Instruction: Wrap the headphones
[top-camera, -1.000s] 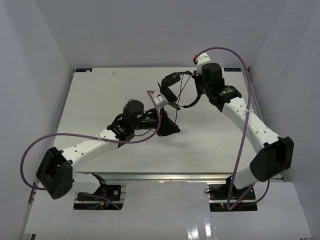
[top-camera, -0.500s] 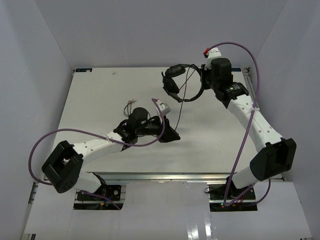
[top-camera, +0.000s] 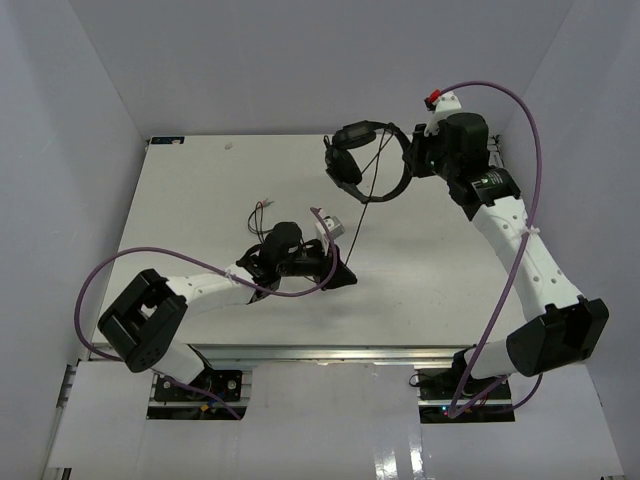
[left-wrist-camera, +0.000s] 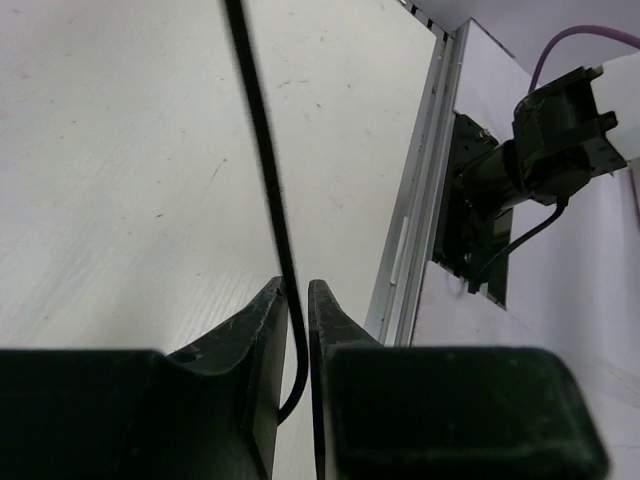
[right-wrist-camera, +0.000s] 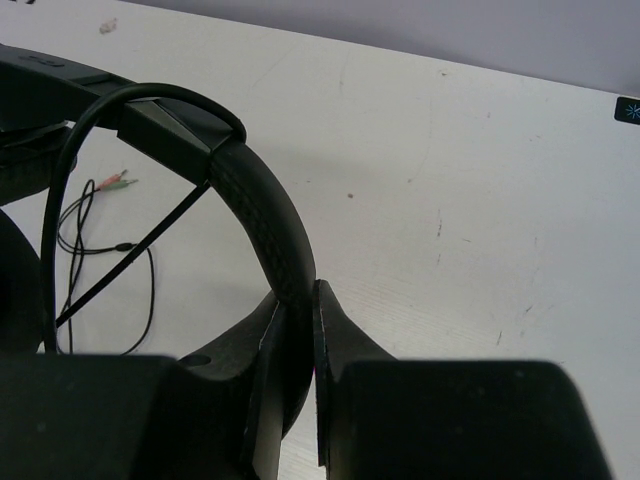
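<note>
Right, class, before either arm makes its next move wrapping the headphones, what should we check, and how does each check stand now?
1. The right gripper is shut on the headband: ok.
2. The left gripper is shut on the cord: not yet.
3. The cord runs straight and unknotted ahead of the left gripper: ok.
4. The plug end lies loose on the table: ok.
5. The earcups are clear of the table: ok.

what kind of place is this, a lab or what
Probably a robot lab cell: a white table boxed in by plain white walls, with two robot arms bolted at its near edge.
</note>
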